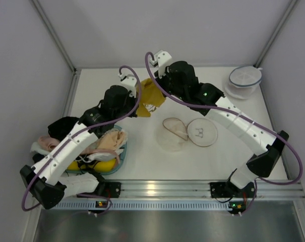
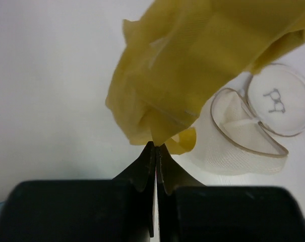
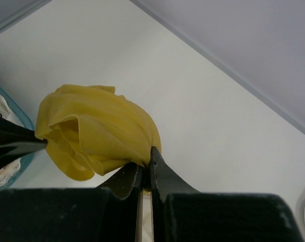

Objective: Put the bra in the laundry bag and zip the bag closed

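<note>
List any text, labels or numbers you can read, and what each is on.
No words, brands or numbers are readable in any view.
Only sign: a small dark mark on the laundry bag lid, a line drawing too small to make out.
The bra shows no label.

Right pincer (image 3: 146,169) pinching yellow bra (image 3: 94,138), white table (image 3: 207,116)

Blue-rimmed bag (image 1: 243,85), garment pile (image 1: 111,141)
</note>
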You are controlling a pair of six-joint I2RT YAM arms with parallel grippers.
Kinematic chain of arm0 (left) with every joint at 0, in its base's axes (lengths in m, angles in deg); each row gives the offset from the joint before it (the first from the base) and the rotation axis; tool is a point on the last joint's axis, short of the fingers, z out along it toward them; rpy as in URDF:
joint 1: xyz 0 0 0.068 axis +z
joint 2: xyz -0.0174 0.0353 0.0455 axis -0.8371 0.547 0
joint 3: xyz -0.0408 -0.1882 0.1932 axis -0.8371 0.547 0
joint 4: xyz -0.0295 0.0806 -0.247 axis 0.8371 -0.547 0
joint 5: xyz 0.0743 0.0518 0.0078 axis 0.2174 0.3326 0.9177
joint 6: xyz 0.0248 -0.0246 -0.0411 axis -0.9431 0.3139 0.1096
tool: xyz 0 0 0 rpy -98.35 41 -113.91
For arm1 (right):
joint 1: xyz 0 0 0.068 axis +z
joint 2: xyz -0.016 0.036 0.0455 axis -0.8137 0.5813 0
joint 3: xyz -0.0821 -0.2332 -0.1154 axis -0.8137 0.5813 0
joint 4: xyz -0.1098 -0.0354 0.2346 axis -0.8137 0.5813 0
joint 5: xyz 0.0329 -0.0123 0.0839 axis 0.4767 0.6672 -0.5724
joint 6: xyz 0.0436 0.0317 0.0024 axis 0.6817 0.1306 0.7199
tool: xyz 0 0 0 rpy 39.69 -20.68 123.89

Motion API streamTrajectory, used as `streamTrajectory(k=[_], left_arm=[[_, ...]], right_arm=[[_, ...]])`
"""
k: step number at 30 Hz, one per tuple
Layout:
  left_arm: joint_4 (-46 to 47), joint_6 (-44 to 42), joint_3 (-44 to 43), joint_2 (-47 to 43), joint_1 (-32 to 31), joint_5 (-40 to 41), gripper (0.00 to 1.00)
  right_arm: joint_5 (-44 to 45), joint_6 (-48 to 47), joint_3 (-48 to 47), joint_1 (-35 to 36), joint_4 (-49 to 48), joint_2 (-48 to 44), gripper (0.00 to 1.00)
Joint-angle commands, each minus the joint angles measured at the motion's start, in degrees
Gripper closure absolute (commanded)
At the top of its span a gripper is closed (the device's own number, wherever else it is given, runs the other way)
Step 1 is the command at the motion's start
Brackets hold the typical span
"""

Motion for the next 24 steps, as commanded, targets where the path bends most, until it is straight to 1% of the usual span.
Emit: streamTrajectory(k=[1,6,10,19,21,22,24], left_arm=[[5.81,-0.91,-0.96,-3.97,0.03,9.61,1.00],[6.96,-2.67,-0.51,-7.76,0.12,13.64,1.00],[7.04,-3.72,-0.77,-9.08,0.30,17.17,1.00],[7.04,-4.34,-2.18,-10.84,0.30,18.40,1.00],[6.96,-4.25,-2.36,-11.11,0.21,19.63,1.00],[7.04,-4.34,-2.71,-11.45,0.30,20.07,1.00],[7.04,-4.25,-2.88,-11.72,0.30,21.04,1.00]], right_arm=[[2.39,-0.67,0.60,-0.56,-1.41,-4.67,1.00],[2.48,-0.85,3.50,-0.91,-2.90,-7.13,1.00],[0.11,-1.11,5.60,-1.26,-3.95,-8.54,1.00],[-5.16,-3.92,12.46,-2.14,-7.21,-13.55,1.00],[-8.14,-4.80,13.61,-2.49,-6.77,-14.08,1.00],[-12.33,-5.33,15.09,-3.45,-7.21,-14.95,1.00],[-16.75,-5.42,16.42,-5.03,-8.79,-15.57,1.00]])
